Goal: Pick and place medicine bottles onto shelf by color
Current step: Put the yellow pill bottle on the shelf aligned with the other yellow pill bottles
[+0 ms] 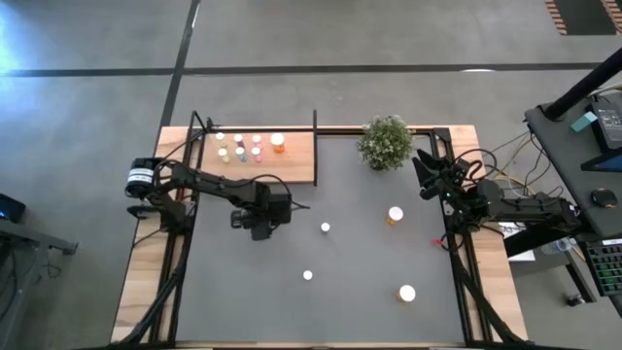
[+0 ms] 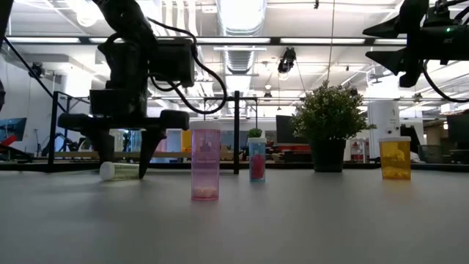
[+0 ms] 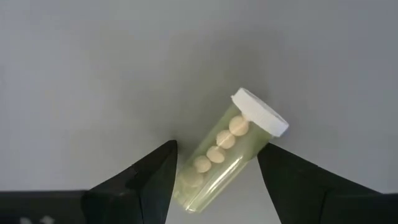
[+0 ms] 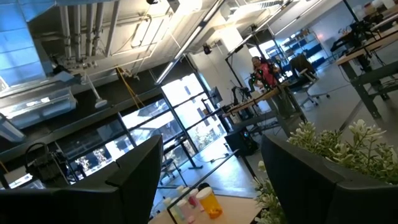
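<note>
Half-open left gripper (image 3: 217, 180) straddles lying yellow-green bottle (image 3: 227, 152).

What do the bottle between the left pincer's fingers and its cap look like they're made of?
The yellow-green bottle looks like translucent tinted plastic: pale round tablets show through its wall. Its white cap looks like opaque matte plastic, though that's a guess from the dull, even surface.
</note>
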Motion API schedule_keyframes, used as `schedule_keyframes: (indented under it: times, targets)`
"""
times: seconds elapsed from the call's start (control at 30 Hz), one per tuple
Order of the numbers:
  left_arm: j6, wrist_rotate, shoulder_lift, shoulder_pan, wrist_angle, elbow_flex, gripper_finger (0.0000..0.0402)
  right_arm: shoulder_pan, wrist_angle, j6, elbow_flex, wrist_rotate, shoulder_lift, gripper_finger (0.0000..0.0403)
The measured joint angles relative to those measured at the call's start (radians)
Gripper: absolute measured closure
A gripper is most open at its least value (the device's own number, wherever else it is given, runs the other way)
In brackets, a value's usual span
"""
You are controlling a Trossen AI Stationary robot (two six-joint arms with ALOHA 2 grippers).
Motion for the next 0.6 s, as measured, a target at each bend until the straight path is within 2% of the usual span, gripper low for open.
schedule_keyframes:
  times: [0.3,0.6]
  targets:
    - [-0.157,0.049,-0.003,0.000,-0.010,-0.003,0.0206,0.000,0.000,0.000,0.000,0.000,0.000,0.0142]
    - [-0.132,0.065,-0.005,0.000,-0.008,-0.008,0.0209,0.000,0.000,0.000,0.000,0.000,0.000,0.0142]
